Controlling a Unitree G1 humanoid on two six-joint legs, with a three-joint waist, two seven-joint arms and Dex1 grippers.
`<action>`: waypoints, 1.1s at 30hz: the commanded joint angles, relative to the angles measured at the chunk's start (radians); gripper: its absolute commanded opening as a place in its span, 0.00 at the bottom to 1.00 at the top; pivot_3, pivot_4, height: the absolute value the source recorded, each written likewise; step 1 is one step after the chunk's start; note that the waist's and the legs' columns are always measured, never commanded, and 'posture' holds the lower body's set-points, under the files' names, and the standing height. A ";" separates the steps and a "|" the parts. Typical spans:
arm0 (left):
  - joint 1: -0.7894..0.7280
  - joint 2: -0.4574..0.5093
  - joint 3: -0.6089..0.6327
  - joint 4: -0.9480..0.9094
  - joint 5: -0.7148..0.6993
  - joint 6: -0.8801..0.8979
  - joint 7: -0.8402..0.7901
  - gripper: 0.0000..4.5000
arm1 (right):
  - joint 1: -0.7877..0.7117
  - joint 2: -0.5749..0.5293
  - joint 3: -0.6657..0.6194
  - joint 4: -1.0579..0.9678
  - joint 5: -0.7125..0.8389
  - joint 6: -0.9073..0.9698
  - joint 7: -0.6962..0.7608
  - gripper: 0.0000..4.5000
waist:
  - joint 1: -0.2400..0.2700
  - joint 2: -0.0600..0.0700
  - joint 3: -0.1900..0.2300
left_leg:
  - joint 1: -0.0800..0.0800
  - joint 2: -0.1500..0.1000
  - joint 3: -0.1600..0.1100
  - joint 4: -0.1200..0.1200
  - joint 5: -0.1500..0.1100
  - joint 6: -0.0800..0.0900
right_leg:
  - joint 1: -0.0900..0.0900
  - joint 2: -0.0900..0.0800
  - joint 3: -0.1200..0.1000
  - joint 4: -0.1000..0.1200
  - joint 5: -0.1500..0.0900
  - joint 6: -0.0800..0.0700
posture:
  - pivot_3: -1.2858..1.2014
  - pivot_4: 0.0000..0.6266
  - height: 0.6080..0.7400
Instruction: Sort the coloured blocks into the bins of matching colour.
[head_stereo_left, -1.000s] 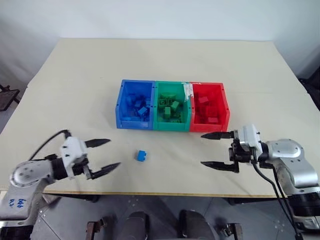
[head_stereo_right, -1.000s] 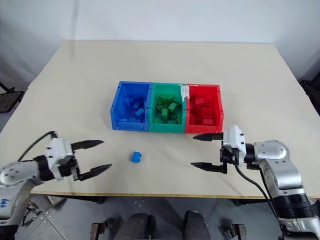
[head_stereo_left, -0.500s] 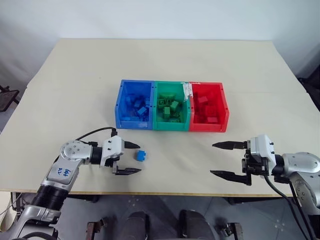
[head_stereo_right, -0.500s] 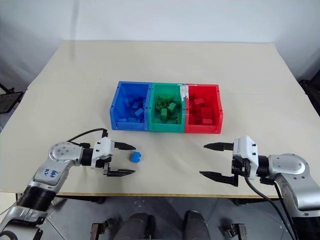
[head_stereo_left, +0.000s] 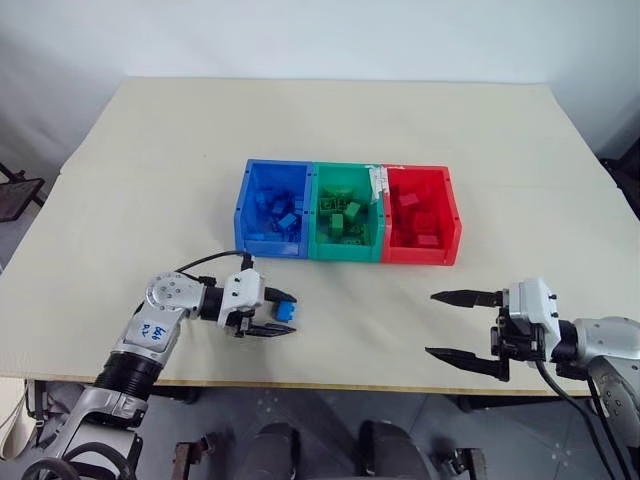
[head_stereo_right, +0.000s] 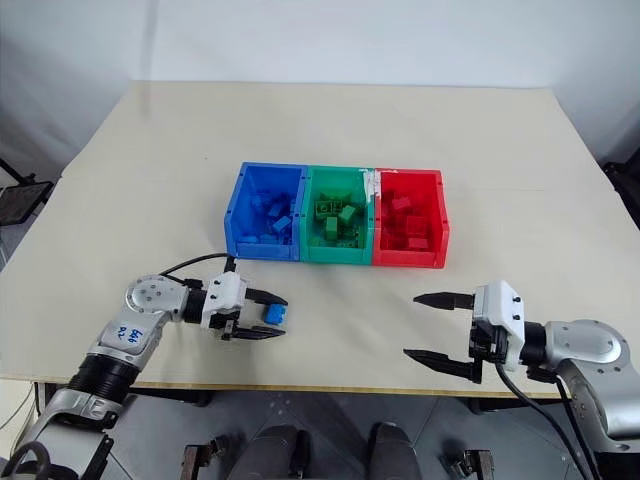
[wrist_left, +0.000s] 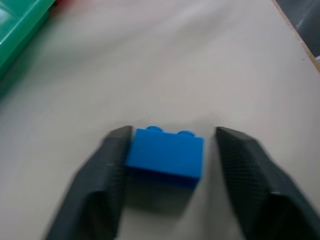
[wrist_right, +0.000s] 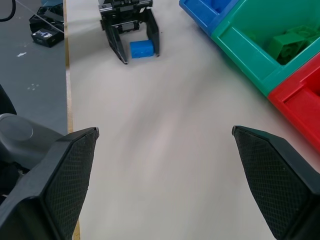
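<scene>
blue block (wrist_left: 165, 156): sitting on table (head_stereo_left: 150, 170), in front of blue bin (head_stereo_left: 272, 210), apart from it
left gripper (head_stereo_left: 276, 313): bracketing block, one finger touching, other showing a gap; not clamped yet
right gripper (head_stereo_left: 462, 325): idling wide open, holding nothing, well apart
step: grasping blue block
next: finishing squeeze, lifting, carrying over blue bin, releasing inside

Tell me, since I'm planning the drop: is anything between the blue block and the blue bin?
Nothing visible: bare table lies between the blue block, sitting between the left gripper fingers, and the blue bin.
</scene>
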 joint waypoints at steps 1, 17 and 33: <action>0.012 0.011 0.009 0.015 0.019 0.002 0.011 0.33 | 0.007 0.014 -0.016 0.001 0.002 -0.038 -0.001 1.00 | 0.000 0.000 0.000 | 0.000 0.000 0.000 0.000 0.000 0.000 | 0.000 0.000 0.000 0.000 0.000 0.000 | 0.52 0.24 1.00; -0.149 -0.073 0.284 -0.162 -0.202 0.315 0.367 0.33 | -0.125 0.233 -0.048 -0.127 0.095 0.035 -0.381 1.00 | 0.001 0.000 0.000 | -0.001 -0.001 -0.002 0.001 0.000 -0.001 | 0.000 -0.001 0.000 0.001 0.000 0.000 | 0.52 0.24 1.00; -0.139 -0.015 0.274 -0.098 -0.096 0.270 0.387 0.97 | -0.174 0.194 -0.027 0.016 0.021 -0.063 -0.247 1.00 | -0.012 0.000 0.000 | -0.001 0.001 0.000 -0.001 0.000 -0.001 | -0.002 0.002 0.001 0.000 0.000 0.000 | 0.52 0.24 1.00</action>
